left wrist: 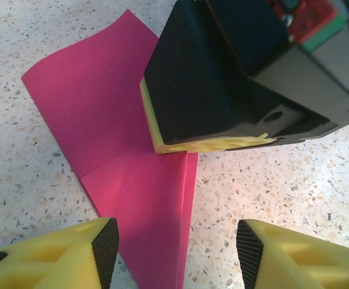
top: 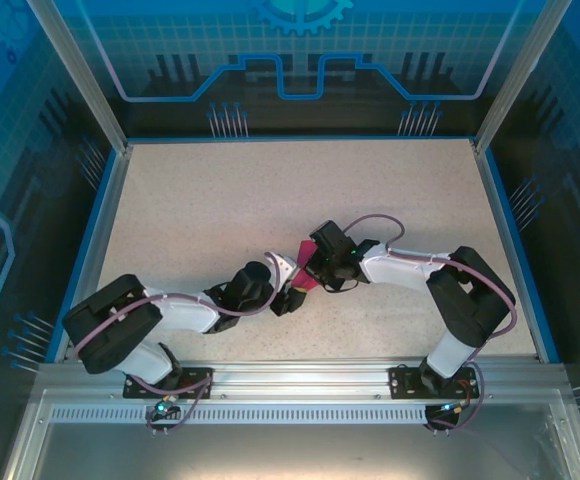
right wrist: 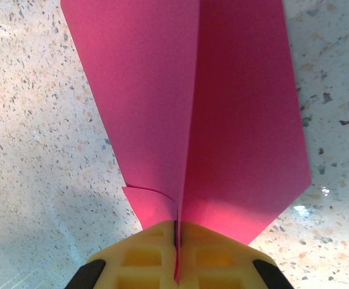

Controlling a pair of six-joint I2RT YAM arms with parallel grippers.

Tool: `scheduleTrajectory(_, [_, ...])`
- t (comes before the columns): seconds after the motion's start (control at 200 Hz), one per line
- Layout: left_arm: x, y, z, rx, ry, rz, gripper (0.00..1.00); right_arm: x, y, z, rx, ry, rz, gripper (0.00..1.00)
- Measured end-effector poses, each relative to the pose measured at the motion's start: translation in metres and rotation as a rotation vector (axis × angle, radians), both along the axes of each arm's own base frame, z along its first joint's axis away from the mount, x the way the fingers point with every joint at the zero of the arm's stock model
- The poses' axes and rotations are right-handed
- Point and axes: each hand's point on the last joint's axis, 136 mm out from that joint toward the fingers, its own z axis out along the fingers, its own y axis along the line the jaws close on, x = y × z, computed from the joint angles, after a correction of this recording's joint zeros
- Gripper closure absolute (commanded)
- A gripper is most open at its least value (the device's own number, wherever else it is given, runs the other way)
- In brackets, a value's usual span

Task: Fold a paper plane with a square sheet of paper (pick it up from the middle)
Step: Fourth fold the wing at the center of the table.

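Observation:
The square sheet of paper stands folded into a magenta-pink paper plane [right wrist: 222, 108], a narrow dart with two wings spread off a centre crease. My right gripper [right wrist: 176, 241] is shut on that crease and holds the plane by its keel. In the left wrist view the plane [left wrist: 120, 120] tapers toward my left gripper [left wrist: 177, 250], which is open, its two black pads either side of the narrow end and apart from it. The right gripper's black body and yellow fingers [left wrist: 189, 144] sit on the plane's middle. From above, both grippers meet at the paper [top: 301, 272] at table centre.
The speckled beige table [top: 270, 200] is bounded by blue rails and clear walls. Both arms reach inward from their bases at the near edge, the left arm [top: 170, 310] low on the left, the right arm [top: 440, 280] bent on the right.

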Motion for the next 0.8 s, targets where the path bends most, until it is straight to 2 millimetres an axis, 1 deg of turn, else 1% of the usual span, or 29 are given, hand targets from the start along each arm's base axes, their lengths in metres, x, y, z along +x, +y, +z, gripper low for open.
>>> scheduleTrajectory(0.11, [0.002,-0.002,-0.008,0.01,-0.005,-0.007,0.46,0.0,0.0,0.0,0.013,0.013,-0.01,1.0])
scheduleTrajectory(0.28, [0.004,-0.004,-0.015,0.009,-0.007,-0.008,0.49,-0.001,0.001,-0.001,0.027,0.025,-0.021,1.0])
scheduleTrajectory(0.455, [0.005,-0.007,-0.018,0.002,-0.013,-0.01,0.51,-0.001,0.001,-0.003,0.039,0.045,-0.032,1.0])
scheduleTrajectory(0.665, [0.007,-0.009,-0.025,0.003,-0.017,-0.004,0.56,-0.002,0.004,-0.003,0.062,0.062,-0.041,1.0])
scheduleTrajectory(0.8, [0.01,-0.007,-0.027,0.01,-0.025,0.012,0.62,-0.002,0.006,-0.002,0.077,0.07,-0.045,0.99])
